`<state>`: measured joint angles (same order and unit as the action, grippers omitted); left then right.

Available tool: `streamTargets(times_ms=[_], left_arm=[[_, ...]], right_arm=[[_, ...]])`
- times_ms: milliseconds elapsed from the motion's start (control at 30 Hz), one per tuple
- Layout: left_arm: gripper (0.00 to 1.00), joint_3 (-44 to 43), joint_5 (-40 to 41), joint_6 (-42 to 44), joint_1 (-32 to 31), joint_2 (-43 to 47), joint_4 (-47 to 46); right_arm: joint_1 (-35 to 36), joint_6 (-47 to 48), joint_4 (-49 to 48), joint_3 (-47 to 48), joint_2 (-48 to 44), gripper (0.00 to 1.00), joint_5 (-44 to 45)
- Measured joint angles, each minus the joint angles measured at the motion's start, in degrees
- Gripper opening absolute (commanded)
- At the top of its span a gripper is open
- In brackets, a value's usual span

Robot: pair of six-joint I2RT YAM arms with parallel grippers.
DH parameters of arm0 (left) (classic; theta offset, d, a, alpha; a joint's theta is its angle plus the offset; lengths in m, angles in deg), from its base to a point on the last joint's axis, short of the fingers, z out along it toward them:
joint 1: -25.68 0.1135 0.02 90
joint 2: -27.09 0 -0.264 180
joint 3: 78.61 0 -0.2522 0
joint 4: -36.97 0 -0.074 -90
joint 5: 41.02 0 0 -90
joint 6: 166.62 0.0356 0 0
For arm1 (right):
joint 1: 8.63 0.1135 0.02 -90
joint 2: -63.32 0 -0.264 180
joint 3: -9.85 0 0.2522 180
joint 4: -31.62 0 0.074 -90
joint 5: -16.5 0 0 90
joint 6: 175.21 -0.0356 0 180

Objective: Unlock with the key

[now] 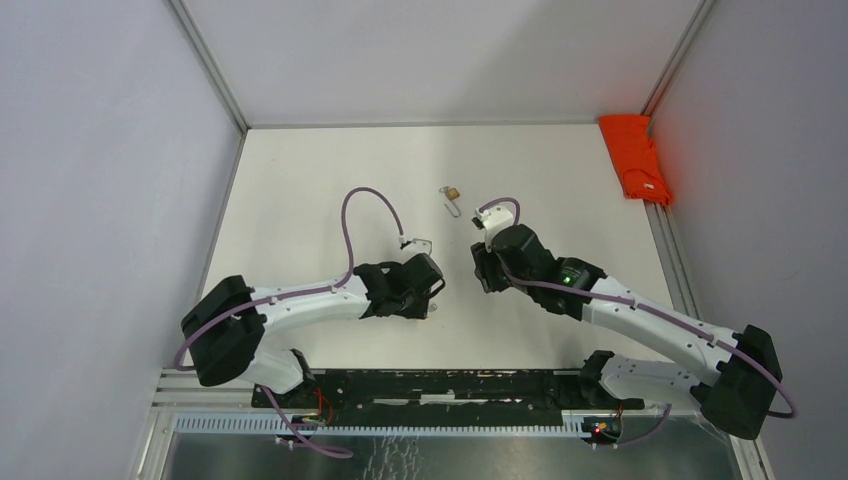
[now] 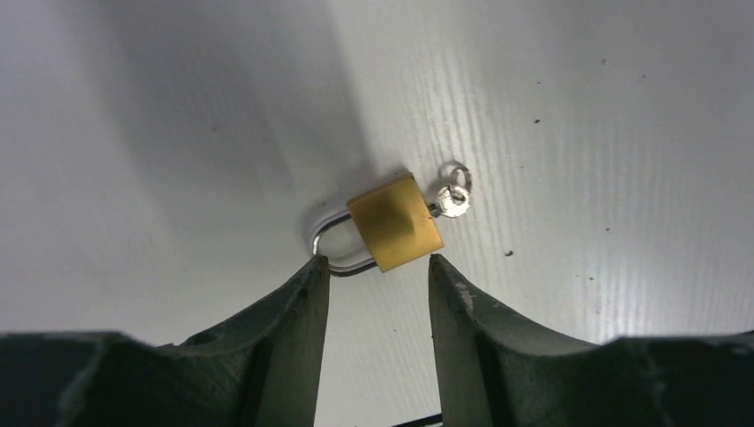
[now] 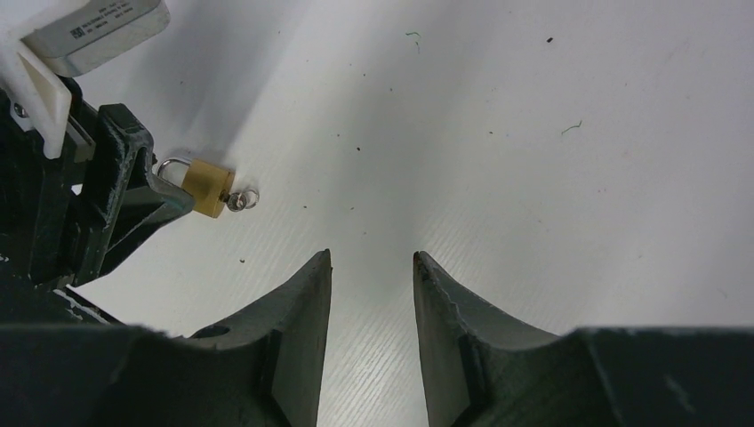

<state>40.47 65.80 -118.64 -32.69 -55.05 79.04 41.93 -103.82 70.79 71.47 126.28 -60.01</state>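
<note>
A small brass padlock [image 1: 452, 191] lies on the white table. In the left wrist view the padlock [image 2: 395, 222] has a silver shackle at its left and a key [image 2: 451, 201] with a small ring in its right end. My left gripper [image 2: 378, 262] is open and empty. Its tips sit just short of the padlock, and the left tip overlaps the shackle. My right gripper [image 3: 372, 256] is open and empty over bare table. It sees the padlock [image 3: 212, 188] and key [image 3: 240, 200] to its left, beside the left gripper's fingers [image 3: 133, 191].
An orange object [image 1: 635, 156] lies at the far right by the wall rail. White walls close in the table on the left, back and right. In the top view the left gripper [image 1: 430, 288] and right gripper [image 1: 482, 268] face each other closely.
</note>
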Motion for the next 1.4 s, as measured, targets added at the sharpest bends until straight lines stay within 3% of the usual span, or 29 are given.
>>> streamTargets(times_ms=[333, 567, 900, 1133, 1400], left_arm=[[0.53, 0.2, 2.5, 8.9, -0.6, -1.1, -1.0], [0.54, 0.0, -1.4, 19.4, -1.5, -2.3, -1.2], [0.56, -0.5, -6.4, 29.6, -1.5, 4.0, -1.9], [0.56, -5.2, -11.1, 34.4, -1.5, -1.7, 0.7], [0.56, -11.2, -11.0, 38.5, -1.3, -8.6, 7.7]], right_arm=[[0.0, 0.4, -0.1, -0.3, -1.0, 0.46, -0.6], [0.0, 0.3, -0.2, -1.4, -2.5, 0.52, -1.5], [0.0, 0.5, -0.2, -1.9, -3.9, 0.63, -2.5], [-0.1, 1.0, 0.0, -1.6, -8.1, 0.69, -1.4], [-0.4, 2.6, 0.6, -0.5, -11.1, 0.71, -0.7]])
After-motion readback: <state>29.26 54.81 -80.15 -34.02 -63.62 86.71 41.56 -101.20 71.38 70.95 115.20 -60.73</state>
